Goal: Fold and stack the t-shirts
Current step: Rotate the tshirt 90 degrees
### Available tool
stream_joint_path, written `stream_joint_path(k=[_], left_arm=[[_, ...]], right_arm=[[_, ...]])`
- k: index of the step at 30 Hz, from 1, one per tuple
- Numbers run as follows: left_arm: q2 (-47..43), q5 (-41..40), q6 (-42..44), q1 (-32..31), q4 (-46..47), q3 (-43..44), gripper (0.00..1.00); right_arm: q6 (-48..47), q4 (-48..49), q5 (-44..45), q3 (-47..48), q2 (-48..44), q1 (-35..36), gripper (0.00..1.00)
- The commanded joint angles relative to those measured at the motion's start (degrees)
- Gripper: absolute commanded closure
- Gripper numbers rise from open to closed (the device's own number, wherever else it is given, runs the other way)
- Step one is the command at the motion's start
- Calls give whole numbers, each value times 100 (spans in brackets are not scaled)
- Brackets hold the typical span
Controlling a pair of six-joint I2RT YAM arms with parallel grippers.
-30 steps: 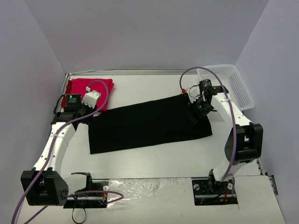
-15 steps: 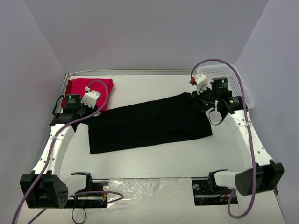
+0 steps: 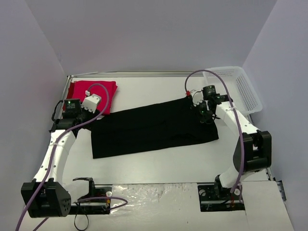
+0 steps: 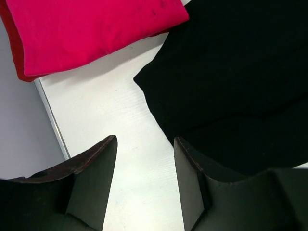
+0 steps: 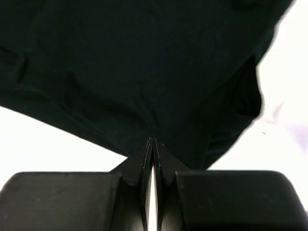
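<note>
I log: black t-shirt, matte cloth, long flat rectangle, right gripper closed at its hem, hold unclear; crimson t-shirt, smooth folded square; left gripper half-spread, empty.

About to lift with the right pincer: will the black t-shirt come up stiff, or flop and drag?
Probably floppy: the black t-shirt lies flat with soft folds, so it should drape from the right pincer shut on its edge. Likely light, yet its long spread may drag across the table.
</note>
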Motion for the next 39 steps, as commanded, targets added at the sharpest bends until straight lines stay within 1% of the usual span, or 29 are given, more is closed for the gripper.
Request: stream_joint_path(k=[1,9,17,21,24,27,28,30,31,33,34,36,37,39], left_arm=[[-209,44,17,81,97,15,50],[-270,44,17,89,106,24,49],[-323,-17,17,98,132,33,48],[-288,-61,0,107,132,94,47],[-279,-88,-35,98,132,156,43],[-165,-88,-18,98,167,217,35],[-122,-96,0,98,132,261,34],[62,-131,17,89,80,384,32],[116,-193,35,98,27,436,31],[265,-237,44,89,-26,551,29],[309,-289,61,89,-35,586,28],[380,-307,87,81,-44,648,25],[397,-307,114,89,-52,657,24],[389,-307,131,89,-61,674,21]], right_arm=[[-10,-74,156,138,577,48,100],[-71,-65,217,498,1703,57,100],[-80,-74,322,832,2407,92,100],[-97,-118,428,1192,2837,92,100],[-106,-188,472,1728,3389,101,100],[-106,-337,454,2544,3935,118,100],[-115,-390,455,3043,4076,153,100],[-168,-592,481,3616,4577,250,100],[-194,-680,507,4254,4752,294,100],[-255,-952,542,4969,5306,408,100],[-282,-1057,595,5668,5482,452,100],[-378,-1094,621,6331,5983,575,100],[-440,-1076,622,6935,6133,619,100],[-615,-998,604,7510,6581,768,100]])
